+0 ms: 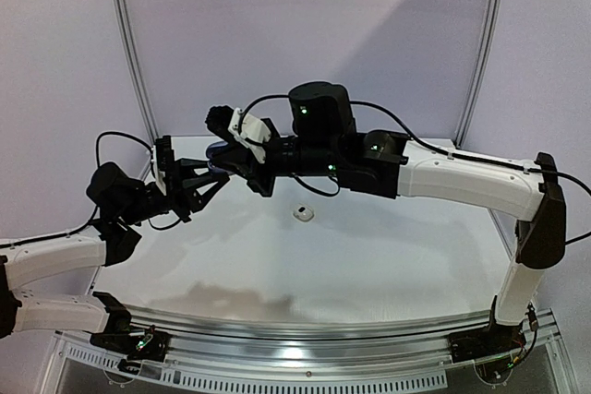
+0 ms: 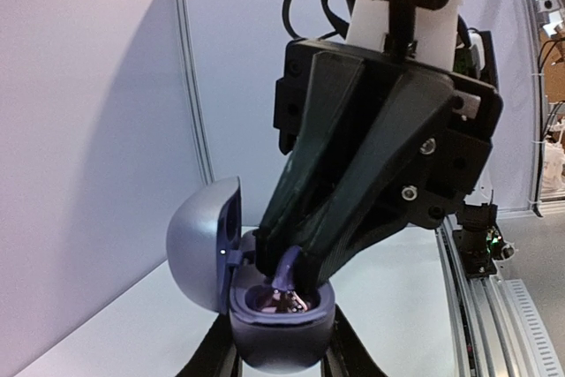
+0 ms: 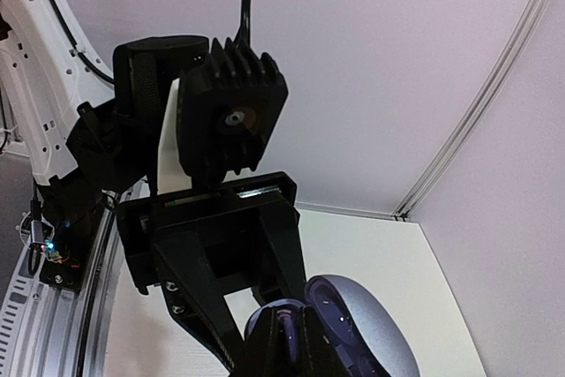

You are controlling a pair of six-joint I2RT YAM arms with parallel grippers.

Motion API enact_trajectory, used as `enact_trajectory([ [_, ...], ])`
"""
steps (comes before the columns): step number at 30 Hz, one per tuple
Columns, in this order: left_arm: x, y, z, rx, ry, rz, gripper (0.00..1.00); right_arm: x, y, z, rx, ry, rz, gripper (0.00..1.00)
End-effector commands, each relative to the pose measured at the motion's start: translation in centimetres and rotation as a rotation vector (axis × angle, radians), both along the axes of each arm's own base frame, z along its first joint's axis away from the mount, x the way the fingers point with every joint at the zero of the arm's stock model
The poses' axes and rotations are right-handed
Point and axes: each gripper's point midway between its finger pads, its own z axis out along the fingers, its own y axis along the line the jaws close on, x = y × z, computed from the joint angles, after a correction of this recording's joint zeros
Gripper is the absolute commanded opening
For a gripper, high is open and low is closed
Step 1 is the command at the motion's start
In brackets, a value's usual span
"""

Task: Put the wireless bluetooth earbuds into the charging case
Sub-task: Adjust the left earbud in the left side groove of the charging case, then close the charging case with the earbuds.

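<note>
Lavender-blue and open, the charging case [image 2: 282, 328] sits clamped in the left gripper [image 1: 205, 175], low in the left wrist view. The right gripper [image 2: 287, 273], pinched on a dark earbud [image 2: 290, 262], should seat it squarely in its socket before letting go. A small white object lies mid-table.

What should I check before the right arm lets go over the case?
1. Lid open: ok.
2. Case clamped in the left gripper's jaws: ok.
3. Right gripper tips down in the case mouth: ok.
4. Earbud pinched in the right jaws: ok.
5. Earbud seated in its socket: cannot tell; the fingers hide it.
6. All earbuds off the table: ok; only a small white object lies there.
</note>
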Motion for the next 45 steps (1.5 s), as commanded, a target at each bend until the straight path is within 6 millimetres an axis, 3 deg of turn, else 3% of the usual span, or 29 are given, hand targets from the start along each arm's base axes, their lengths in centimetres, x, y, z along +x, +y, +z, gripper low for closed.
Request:
enact_trajectory([
  [1,-0.5,0.2,1.6,-0.045,-0.063,0.005,0.0,0.0,-0.5,-2.2,-0.071,0.05,-0.011,0.1],
  [4,-0.4,0.2,1.4,-0.04,-0.063,0.009,0.0,0.1,-0.6,-2.0,-0.074,0.051,-0.018,0.16],
  [8,-0.3,0.2,1.0,-0.027,-0.047,0.01,0.0,0.2,-0.9,-0.1,-0.045,0.03,-0.033,0.21],
  [21,0.2,0.0,0.1,0.0,-0.019,0.024,0.0,-1.4,-2.6,10.3,0.241,-0.037,0.014,0.34],
  [23,0.1,0.0,0.0,0.005,-0.022,0.022,0.0,0.3,-3.5,12.2,0.302,-0.022,-0.096,0.32],
  [25,-0.1,-0.1,-0.2,0.019,-0.034,0.006,0.0,3.6,-5.0,13.1,0.322,0.03,-0.273,0.28],
  [27,-0.8,-0.5,-0.6,0.051,-0.073,-0.029,0.0,5.8,-5.5,12.0,0.269,0.108,-0.372,0.28],
  [29,-1.4,-0.7,-1.0,0.1,-0.174,-0.048,0.0,7.0,-4.5,9.5,0.183,0.175,-0.404,0.33],
  [33,-1.5,-0.9,-1.9,0.205,-0.412,-0.01,0.0,7.2,-2.8,4.3,0.007,0.245,-0.385,0.37],
  [40,0.0,-0.7,-2.6,0.347,-0.743,0.131,0.0,4.8,-1.1,-0.8,-0.14,0.323,-0.234,0.38],
  [45,1.6,-0.2,-3.1,0.444,-0.85,0.24,0.0,2.0,-0.6,-3.1,-0.209,0.317,-0.114,0.4],
])
